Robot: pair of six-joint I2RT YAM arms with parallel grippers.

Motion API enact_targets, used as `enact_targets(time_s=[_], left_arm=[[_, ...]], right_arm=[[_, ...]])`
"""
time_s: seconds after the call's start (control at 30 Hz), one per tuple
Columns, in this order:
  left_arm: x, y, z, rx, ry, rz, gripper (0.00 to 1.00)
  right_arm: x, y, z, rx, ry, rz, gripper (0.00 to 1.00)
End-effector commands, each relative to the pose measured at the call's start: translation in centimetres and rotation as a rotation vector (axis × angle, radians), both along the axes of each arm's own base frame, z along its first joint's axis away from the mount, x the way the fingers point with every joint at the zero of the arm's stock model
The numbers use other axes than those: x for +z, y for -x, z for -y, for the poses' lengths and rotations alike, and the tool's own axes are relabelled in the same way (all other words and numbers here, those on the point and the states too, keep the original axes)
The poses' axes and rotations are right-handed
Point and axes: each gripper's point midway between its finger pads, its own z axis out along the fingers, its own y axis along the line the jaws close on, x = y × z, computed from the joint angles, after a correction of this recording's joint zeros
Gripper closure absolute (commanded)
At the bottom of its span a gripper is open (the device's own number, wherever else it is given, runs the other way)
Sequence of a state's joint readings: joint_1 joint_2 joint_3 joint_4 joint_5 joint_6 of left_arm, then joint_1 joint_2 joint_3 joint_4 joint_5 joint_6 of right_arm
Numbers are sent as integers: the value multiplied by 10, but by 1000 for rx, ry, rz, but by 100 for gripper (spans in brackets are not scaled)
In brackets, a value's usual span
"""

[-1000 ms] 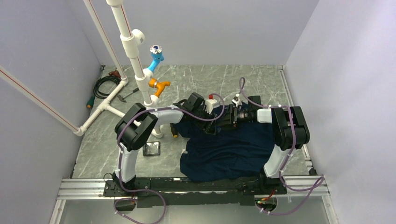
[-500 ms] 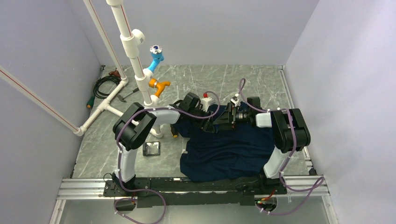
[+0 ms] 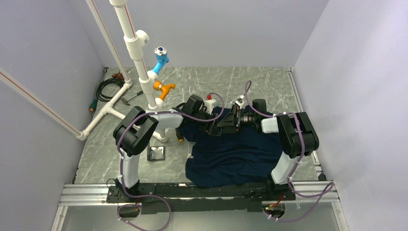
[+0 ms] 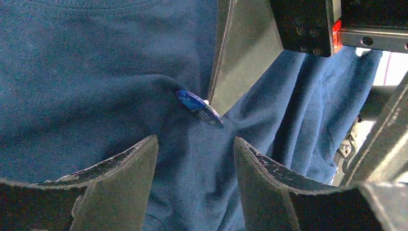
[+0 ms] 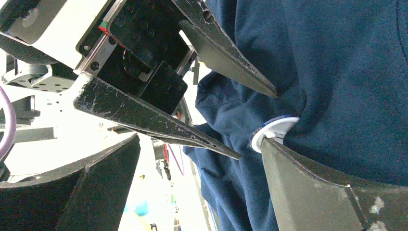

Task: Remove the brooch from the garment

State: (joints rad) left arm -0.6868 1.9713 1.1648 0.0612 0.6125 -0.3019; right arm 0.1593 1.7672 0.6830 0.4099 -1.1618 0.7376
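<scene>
The garment (image 3: 240,154) is a dark navy T-shirt spread on the table, with its far part bunched between both grippers. The brooch (image 4: 198,107) is a small blue disc standing tilted on a cloth fold; its white back also shows in the right wrist view (image 5: 272,131). My left gripper (image 4: 196,139) is open, its fingers on either side of the cloth just below the brooch. My right gripper (image 5: 199,139) is open, and one of its fingers (image 5: 312,192) touches the brooch's rim. In the top view the grippers meet tip to tip (image 3: 219,124).
A white pipe frame (image 3: 139,62) stands at the back left with a light-blue fitting (image 3: 160,58) and an orange fitting (image 3: 163,88). A small black device (image 3: 156,153) lies left of the shirt. A coiled cable (image 3: 108,86) lies by the left wall.
Both grippers have moved only slightly over the shirt's far part, staying tip to tip. The cloth there is bunched more.
</scene>
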Motion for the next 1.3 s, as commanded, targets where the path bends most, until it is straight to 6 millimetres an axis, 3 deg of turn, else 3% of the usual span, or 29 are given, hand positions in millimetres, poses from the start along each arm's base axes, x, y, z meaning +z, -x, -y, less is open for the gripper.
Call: enact_targets(time_s=[0.0,0.77,1.27], left_arm=[[20,-9,6,-1,28,37,35],[9,-22,0,33,-34,62,50],[18,-28,-1,63,-22,69,56]], right_arm=[[7,-6,-4,9,-11,62,0],[-2,-8,-9,14,0,49,0],[-6,-9,-14,17,2,37,0]])
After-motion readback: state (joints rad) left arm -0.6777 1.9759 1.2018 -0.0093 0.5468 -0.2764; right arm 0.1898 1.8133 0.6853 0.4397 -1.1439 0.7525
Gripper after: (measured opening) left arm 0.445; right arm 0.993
